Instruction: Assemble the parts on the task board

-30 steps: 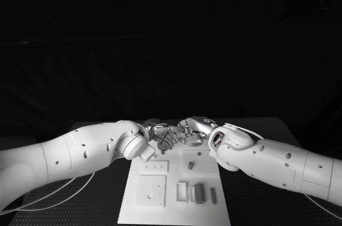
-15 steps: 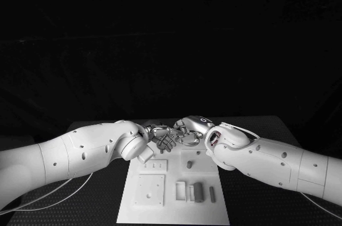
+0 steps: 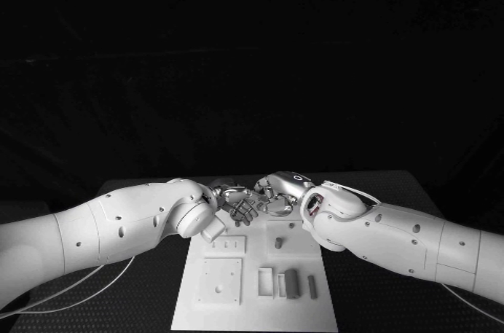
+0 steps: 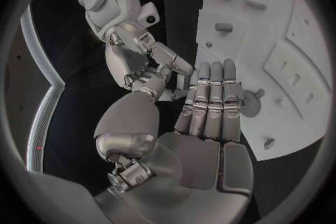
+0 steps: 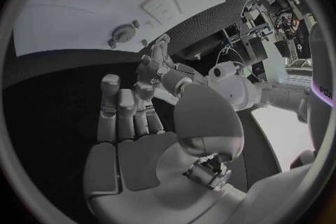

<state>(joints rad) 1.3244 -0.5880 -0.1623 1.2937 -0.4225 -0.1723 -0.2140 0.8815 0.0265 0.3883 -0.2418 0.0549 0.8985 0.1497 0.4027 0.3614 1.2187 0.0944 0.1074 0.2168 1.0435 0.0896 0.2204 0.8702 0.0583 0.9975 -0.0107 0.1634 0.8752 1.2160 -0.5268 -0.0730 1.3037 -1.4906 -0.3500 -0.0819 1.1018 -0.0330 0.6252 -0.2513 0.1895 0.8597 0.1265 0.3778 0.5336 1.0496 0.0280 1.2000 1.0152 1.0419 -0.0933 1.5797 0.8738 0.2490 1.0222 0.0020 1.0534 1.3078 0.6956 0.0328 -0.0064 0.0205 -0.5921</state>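
Your task board (image 3: 256, 289) lies mid-table; take it as reference. Both hands meet at its far end. Your left hand (image 4: 199, 117) hovers over that end, fingers straight and together, nothing grasped. Your right hand (image 5: 140, 123) sits just beyond the far edge, fingers part closed on a small light part. A gear-like part (image 5: 126, 32) rests on the board near that edge.

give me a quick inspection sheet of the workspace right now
surface: black table, dark cloth cover
job's things: white task board at table centre; small grey parts stand near its front edge, a peg mid-board, a gear near its far end
clutter: nothing seen
hands: left hand and right hand close together above the board's far end, fingers side by side, a small light part held in the right
cables: white cable under left arm
surroundings: dark backdrop
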